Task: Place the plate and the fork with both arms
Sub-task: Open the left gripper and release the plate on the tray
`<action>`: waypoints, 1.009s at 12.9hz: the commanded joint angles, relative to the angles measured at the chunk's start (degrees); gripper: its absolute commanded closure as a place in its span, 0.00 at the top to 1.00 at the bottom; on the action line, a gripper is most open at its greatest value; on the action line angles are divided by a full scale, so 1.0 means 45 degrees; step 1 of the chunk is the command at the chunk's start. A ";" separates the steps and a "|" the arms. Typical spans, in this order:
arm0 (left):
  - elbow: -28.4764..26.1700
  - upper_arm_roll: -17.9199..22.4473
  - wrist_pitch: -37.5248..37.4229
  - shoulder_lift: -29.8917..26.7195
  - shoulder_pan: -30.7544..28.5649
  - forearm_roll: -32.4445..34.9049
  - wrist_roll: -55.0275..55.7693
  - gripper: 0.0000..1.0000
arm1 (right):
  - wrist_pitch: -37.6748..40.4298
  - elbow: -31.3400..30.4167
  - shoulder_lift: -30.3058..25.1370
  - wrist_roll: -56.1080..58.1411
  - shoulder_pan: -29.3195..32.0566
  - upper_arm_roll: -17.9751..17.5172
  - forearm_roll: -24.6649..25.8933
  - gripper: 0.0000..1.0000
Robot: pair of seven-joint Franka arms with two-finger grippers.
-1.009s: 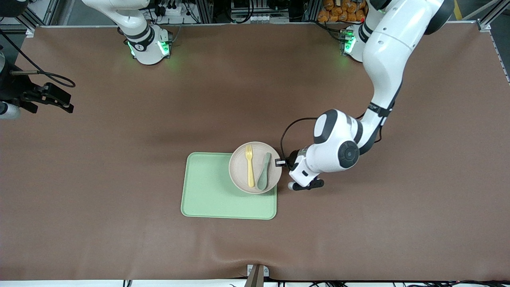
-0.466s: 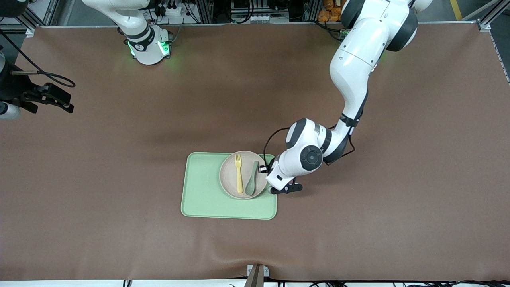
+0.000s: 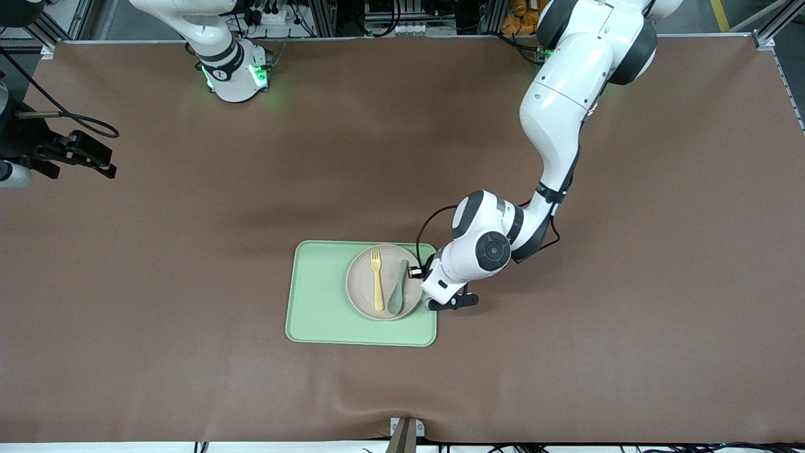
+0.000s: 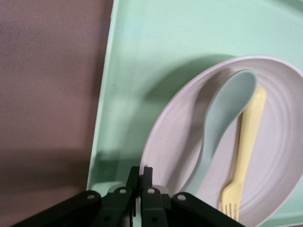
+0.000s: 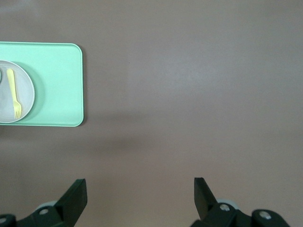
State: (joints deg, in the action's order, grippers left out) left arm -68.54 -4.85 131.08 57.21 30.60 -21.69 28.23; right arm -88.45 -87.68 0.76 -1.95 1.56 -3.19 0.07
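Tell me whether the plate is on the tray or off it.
On it: the plate lies within the green tray, the left gripper shut on its rim.

- I saw the plate [image 3: 363, 296] was pale beige.
- The fork [image 3: 377, 279] was yellow.
- The spoon [image 3: 397, 288] was grey-green.
- The tray [image 3: 317, 302] was light green.
- The table [image 3: 188, 251] was brown.

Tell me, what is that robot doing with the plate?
The left gripper is shut on the rim of the plate, which sits over the green tray at its left-arm end. A yellow fork and a grey-green spoon lie side by side in the plate. The right gripper waits open above bare table, holding nothing.
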 commanded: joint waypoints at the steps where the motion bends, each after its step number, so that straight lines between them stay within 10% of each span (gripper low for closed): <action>1: 0.0466 -0.0054 0.0617 0.0547 0.0115 -0.0238 -0.0083 0.00 | 0.0026 -0.0184 -0.0247 0.0122 -0.0054 0.0083 -0.0190 1.00; 3: 0.0408 -0.0191 0.0618 0.0451 0.0037 -0.0258 0.0034 0.00 | 0.0026 -0.0184 -0.0247 0.0122 -0.0054 0.0083 -0.0190 1.00; 4: 0.0369 -0.0153 0.0502 0.0392 0.0018 -0.0297 0.0073 0.15 | 0.0026 -0.0184 -0.0247 0.0122 -0.0054 0.0083 -0.0190 1.00; 5: 0.0330 -0.0153 0.0288 0.0314 -0.0041 -0.0316 0.0093 0.77 | 0.0026 -0.0184 -0.0247 0.0122 -0.0054 0.0083 -0.0190 1.00; 6: 0.0329 -0.0114 0.0131 0.0139 -0.0003 -0.0297 0.0132 1.00 | 0.0026 -0.0184 -0.0247 0.0122 -0.0054 0.0083 -0.0190 1.00; 13: -0.0178 0.0315 -0.3531 -0.3272 -0.0274 0.0150 0.0968 1.00 | 0.0026 -0.0165 -0.0208 0.0122 -0.0054 0.0083 -0.0190 1.00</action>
State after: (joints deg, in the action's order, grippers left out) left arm -66.13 -4.70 121.93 50.41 30.03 -21.75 29.92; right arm -88.45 -87.69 0.76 -1.95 1.56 -3.19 0.07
